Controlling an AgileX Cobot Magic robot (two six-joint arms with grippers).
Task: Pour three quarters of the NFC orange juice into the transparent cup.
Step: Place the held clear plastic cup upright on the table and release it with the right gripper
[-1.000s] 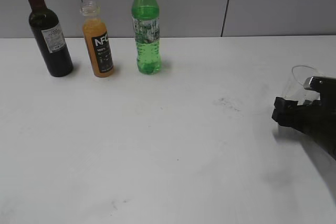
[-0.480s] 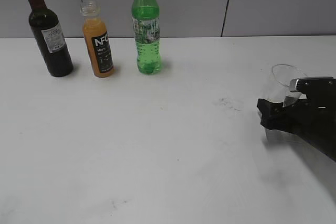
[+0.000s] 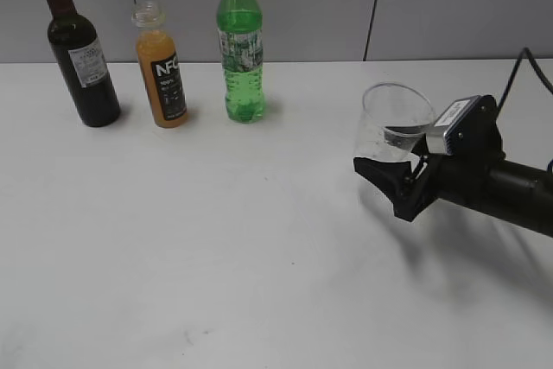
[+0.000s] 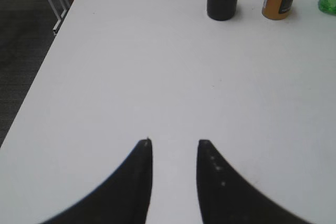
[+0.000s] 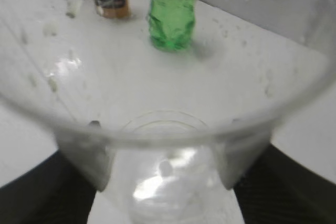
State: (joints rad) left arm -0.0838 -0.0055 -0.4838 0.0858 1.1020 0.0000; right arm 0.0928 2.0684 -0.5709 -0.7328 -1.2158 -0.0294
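Cup [image 3: 396, 121] (transparent, empty) sits clamped between the right gripper's [image 3: 393, 181] jaws, right of centre above the table [image 3: 259, 239]. We see the NFC orange juice [image 3: 162, 66] standing at the back left; left gripper [image 4: 174, 145] jaws stand apart.

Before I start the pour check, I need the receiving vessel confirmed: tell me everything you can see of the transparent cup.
The transparent cup is a clear tapered tumbler, wider at the rim, apparently plastic or glass, and empty apart from small droplets or smudges on its wall. It is roughly upright, held low on its body between the fingers of the right claw, right of the three bottles and well apart from them. The right wrist view looks through its wall to its round base. It is held clear of the table.
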